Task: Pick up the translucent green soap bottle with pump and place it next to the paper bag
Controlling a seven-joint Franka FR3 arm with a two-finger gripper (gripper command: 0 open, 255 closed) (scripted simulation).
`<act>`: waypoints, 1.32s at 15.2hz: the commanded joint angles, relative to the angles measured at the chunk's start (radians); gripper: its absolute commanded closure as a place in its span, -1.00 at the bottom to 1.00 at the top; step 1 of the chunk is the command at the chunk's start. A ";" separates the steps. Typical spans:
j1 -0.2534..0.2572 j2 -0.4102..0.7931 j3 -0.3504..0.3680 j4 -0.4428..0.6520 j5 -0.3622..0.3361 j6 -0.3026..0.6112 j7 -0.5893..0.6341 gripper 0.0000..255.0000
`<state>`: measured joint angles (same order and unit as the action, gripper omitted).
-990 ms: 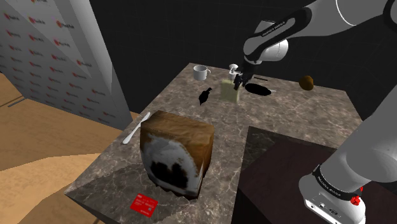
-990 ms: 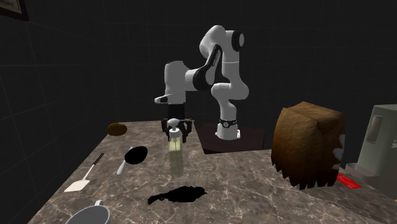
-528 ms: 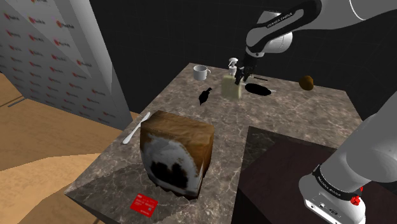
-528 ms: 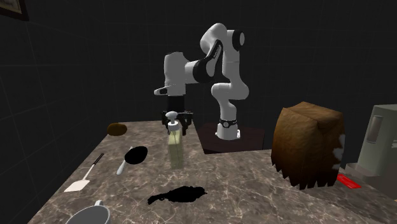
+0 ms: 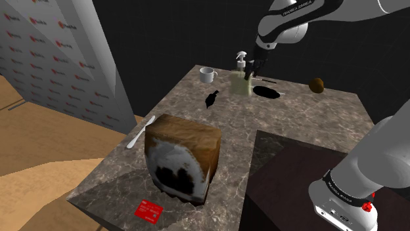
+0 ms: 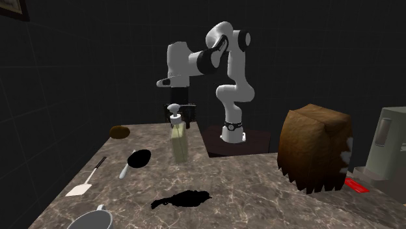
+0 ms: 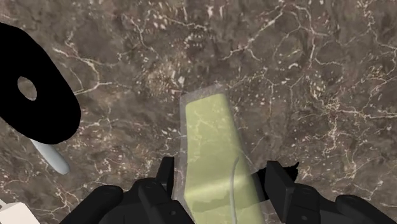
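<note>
Soap bottle (image 7: 208, 140) hangs clasped between fingers of the hand (image 7: 222, 172).

The paper bag (image 5: 182, 157) stands on the worktop (image 5: 309, 111) toward its near edge, with a card (image 5: 148, 211) before it and a spoon (image 5: 140, 132) at the edge on the shoulder view's left. By the far edge the jaws hold the soap bottle (image 5: 240, 82) between a mug (image 5: 207, 75) and a ladle (image 5: 266, 91).

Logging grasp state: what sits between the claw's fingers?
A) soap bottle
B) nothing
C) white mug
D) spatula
A: in the wrist view the pale green bottle is clasped by the claw, with one finger on each side.
</note>
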<state>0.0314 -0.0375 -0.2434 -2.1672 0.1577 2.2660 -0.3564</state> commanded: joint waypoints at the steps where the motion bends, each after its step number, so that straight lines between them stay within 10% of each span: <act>1: 0.000 -0.013 0.000 0.015 -0.007 -0.026 0.008 1.00; 20: -0.002 -0.075 0.004 0.205 -0.045 -0.274 0.056 1.00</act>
<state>0.0293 -0.1094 -0.2398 -1.9760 0.1145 2.0085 -0.3034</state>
